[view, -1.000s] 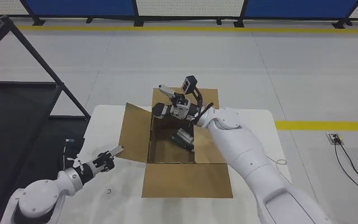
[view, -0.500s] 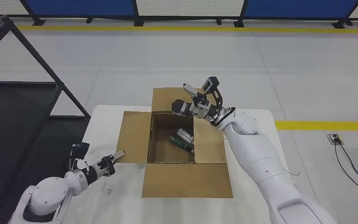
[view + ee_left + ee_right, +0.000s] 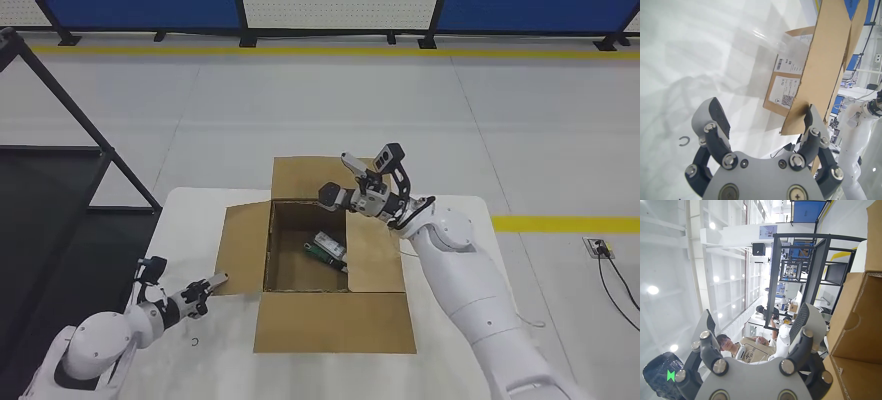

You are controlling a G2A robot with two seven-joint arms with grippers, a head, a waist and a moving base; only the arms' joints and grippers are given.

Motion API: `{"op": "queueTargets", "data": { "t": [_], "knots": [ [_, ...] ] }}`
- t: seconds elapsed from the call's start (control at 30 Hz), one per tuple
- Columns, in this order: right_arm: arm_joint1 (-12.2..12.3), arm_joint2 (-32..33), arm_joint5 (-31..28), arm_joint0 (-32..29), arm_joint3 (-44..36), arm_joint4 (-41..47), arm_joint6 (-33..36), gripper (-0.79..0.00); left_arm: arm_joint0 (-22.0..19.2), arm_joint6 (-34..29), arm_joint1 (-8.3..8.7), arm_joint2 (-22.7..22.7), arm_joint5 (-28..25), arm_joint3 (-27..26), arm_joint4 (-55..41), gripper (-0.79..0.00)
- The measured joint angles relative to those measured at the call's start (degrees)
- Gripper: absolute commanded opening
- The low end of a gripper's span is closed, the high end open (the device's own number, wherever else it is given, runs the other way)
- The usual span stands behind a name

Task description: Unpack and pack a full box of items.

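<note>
The open cardboard box (image 3: 335,322) stands mid-table with its flaps spread; a dark green and white item (image 3: 328,250) lies on its floor. My left gripper (image 3: 208,286) is open at the near corner of the left flap (image 3: 240,245). In the left wrist view that flap (image 3: 821,75) has its corner against one fingertip (image 3: 810,115) of the left gripper (image 3: 762,106), beside the labelled box side (image 3: 780,91). My right gripper (image 3: 338,175) hangs open above the box's far edge. The right gripper (image 3: 757,310) holds nothing, with cardboard (image 3: 853,321) beside it.
A small C-shaped metal ring (image 3: 194,343) lies on the white table (image 3: 200,215) near the left arm, also seen as the ring (image 3: 684,141). A black frame rack (image 3: 40,230) stands off the table's left side.
My right gripper stayed at about the same height and shifted to the box's far right edge. The left flap shifted a little, and my left gripper drew back toward the table's near side.
</note>
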Motion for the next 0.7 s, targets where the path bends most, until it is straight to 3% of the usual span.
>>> {"op": "queueTargets", "data": {
  "t": [0.43,0.7],
  "knots": [
    [0.6,1.0,-0.3,-1.5,-1.5,0.0,1.0,0.000,0.1,0.8,0.13,0.5,-0.1,1.2,-0.3,0.000],
    [0.9,1.3,-0.2,-2.6,-2.7,-0.2,0.8,0.000,1.2,1.4,0.41,-0.7,-0.3,-0.6,-0.1,0.000]
  ]
}}
